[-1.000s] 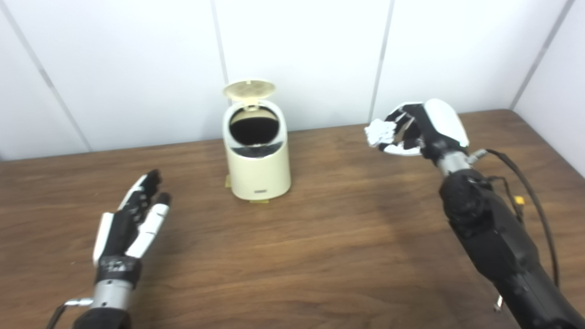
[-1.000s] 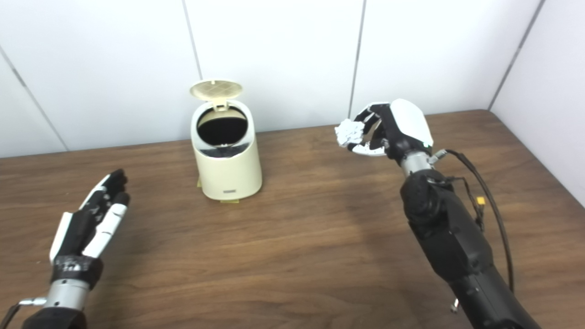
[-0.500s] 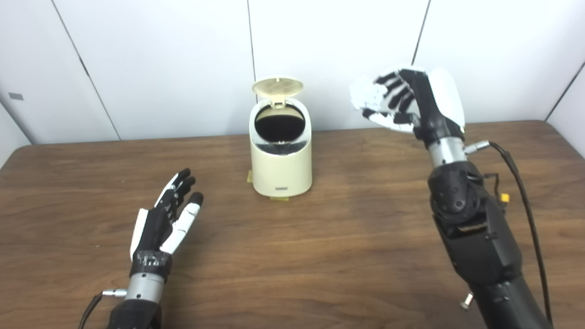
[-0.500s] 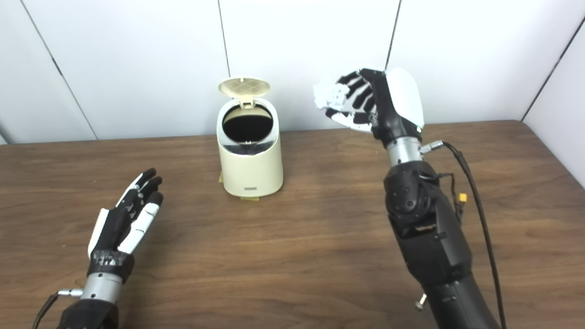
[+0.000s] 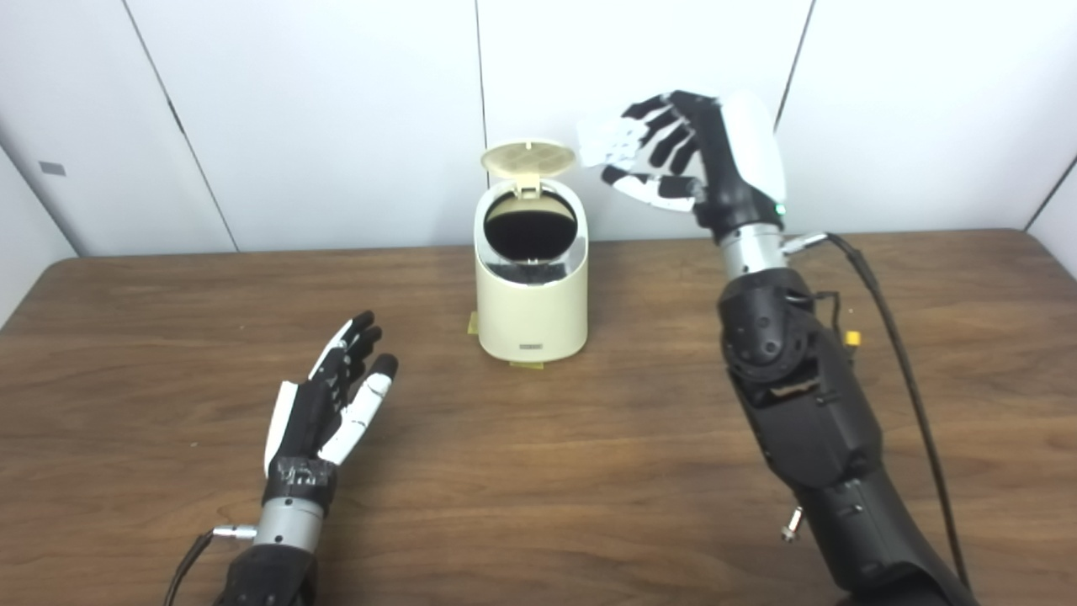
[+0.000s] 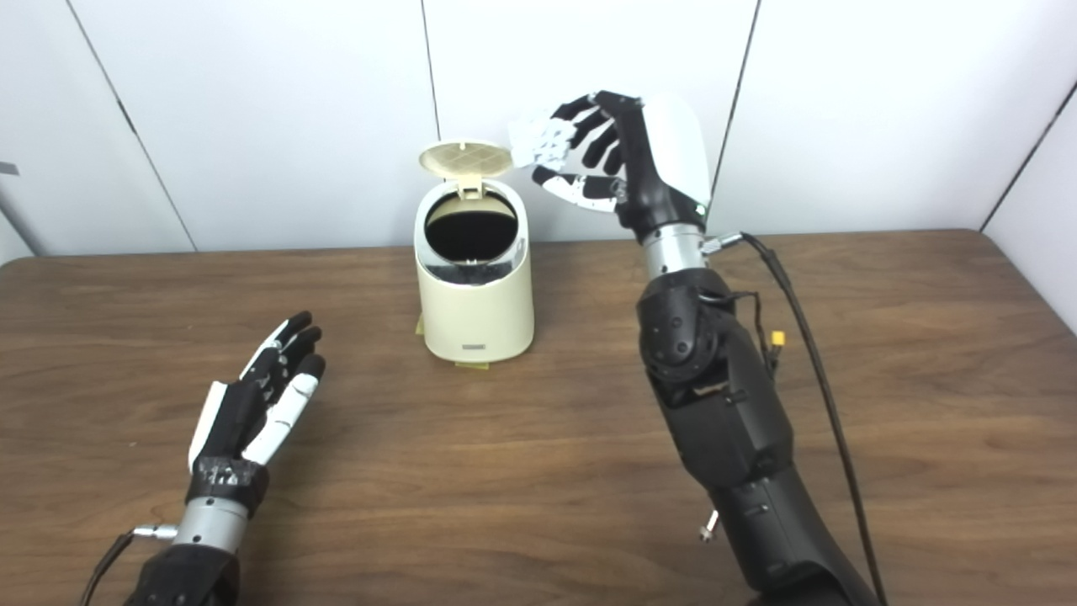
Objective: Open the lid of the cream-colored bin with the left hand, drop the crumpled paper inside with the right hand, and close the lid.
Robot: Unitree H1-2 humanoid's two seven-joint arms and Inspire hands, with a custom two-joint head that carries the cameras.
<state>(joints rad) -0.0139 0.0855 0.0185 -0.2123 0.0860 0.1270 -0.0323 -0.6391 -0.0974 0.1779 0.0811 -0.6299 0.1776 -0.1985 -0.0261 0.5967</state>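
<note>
Since the earlier frame the right hand [image 5: 698, 164] has gone up and to the left, closer to the bin [image 5: 531, 286]. The camera has turned too, so the whole picture has slid.

Left eye view: the bin stands on the table [image 5: 589, 471], a little above the middle of the frame. Its lid [image 5: 527, 157] is tipped up at the back, and the hole under it is dark. The right hand is at the upper middle, up in the air, just right of the lid and a bit higher. Its fingers are curled round the paper [image 5: 607, 143], a white crumpled ball. The paper is near the lid but not over the hole. The left hand [image 5: 328, 404] is at the lower left, low over the table, flat and open, holding nothing, well apart from the bin.

Right eye view: the bin [image 6: 474, 290] is left of the middle. The paper [image 6: 541, 140] sits just beside the right edge of the lid [image 6: 465, 157], held in the right hand [image 6: 627, 164]. The left hand [image 6: 257, 404] is at the lower left with its fingers spread and pointing up toward the bin.
</note>
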